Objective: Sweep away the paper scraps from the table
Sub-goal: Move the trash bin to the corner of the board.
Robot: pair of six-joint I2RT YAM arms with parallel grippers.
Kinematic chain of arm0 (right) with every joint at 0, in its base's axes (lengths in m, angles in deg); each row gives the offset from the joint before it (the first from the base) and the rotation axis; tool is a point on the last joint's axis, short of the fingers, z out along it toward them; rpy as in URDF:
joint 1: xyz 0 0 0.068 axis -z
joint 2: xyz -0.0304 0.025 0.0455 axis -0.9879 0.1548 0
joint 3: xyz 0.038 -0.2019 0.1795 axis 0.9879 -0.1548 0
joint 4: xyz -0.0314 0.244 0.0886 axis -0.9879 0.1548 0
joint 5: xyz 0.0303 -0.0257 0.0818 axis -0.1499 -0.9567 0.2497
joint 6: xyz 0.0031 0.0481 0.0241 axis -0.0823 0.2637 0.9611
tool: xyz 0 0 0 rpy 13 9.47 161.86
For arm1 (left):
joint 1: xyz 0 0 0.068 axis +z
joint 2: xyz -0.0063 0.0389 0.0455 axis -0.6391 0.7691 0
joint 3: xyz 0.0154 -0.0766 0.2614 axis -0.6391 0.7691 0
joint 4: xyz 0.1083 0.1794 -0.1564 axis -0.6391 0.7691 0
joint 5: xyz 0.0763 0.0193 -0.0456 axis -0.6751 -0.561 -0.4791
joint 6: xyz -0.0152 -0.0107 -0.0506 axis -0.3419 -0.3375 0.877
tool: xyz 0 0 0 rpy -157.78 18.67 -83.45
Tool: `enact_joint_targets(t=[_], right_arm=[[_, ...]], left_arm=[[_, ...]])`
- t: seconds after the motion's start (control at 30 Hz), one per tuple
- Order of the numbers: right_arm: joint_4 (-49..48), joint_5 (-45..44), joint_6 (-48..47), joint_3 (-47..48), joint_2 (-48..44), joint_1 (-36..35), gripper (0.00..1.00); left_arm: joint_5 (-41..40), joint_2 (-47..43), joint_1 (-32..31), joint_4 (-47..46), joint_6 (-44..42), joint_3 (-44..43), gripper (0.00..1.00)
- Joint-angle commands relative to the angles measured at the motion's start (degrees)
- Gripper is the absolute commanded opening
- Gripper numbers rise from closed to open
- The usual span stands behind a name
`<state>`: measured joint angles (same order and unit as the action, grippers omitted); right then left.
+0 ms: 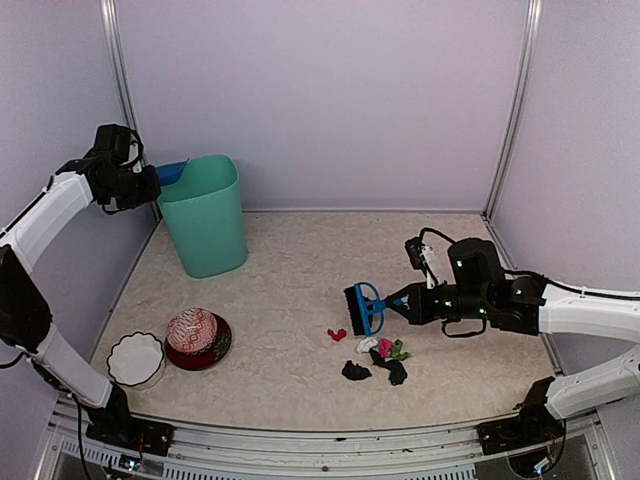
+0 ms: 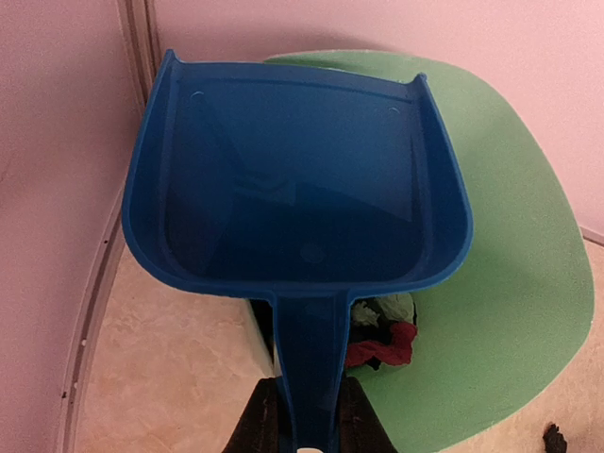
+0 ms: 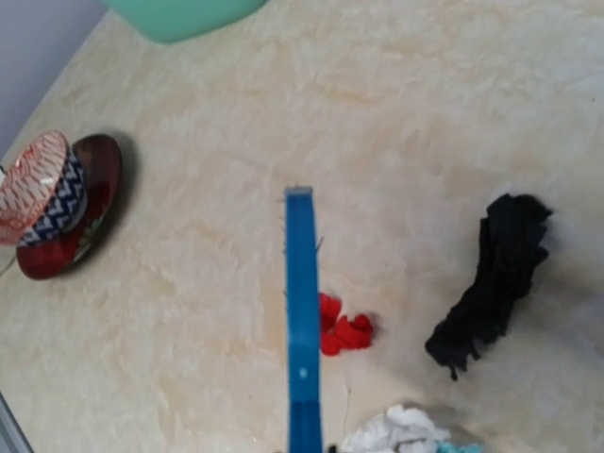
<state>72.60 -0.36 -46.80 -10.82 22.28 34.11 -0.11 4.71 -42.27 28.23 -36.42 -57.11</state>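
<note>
A cluster of paper scraps (image 1: pixel 382 356) in black, white, pink and green lies on the table (image 1: pixel 290 270), with one red scrap (image 1: pixel 337 334) to its left. My right gripper (image 1: pixel 405 298) is shut on the blue hand brush (image 1: pixel 364 308), held just above the red scrap (image 3: pixel 342 330). The brush (image 3: pixel 302 311) passes a black scrap (image 3: pixel 491 283) and a white one (image 3: pixel 401 429); the fingers are out of the right wrist view. My left gripper (image 2: pixel 304 415) is shut on the handle of the blue dustpan (image 2: pixel 302 189), tilted over the green bin (image 2: pixel 510 283). Scraps (image 2: pixel 382 344) lie inside the bin.
The green bin (image 1: pixel 205 215) stands at the back left by the wall. A patterned bowl on a red plate (image 1: pixel 197 338) and a white bowl (image 1: pixel 135 358) sit at the front left. Walls close the left, back and right sides.
</note>
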Motion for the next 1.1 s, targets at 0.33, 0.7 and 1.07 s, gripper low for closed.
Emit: enact_joint_targets(t=[0.33,0.7,1.07], right_arm=[[2.9,-1.7,-1.1,1.9,0.3,-2.1,0.00],[7.9,-5.2,-3.1,4.0,-2.0,-2.2,0.00],[15.4,-8.1,-9.4,7.8,-6.6,-2.3,0.00]], left_arm=[[13.2,3.5,-2.5,-2.2,-3.4,0.7,0.00],[10.7,1.9,-7.7,-1.5,-3.3,0.6,0.00],[-2.5,-10.2,-19.6,-1.1,-2.8,3.4,0.00]])
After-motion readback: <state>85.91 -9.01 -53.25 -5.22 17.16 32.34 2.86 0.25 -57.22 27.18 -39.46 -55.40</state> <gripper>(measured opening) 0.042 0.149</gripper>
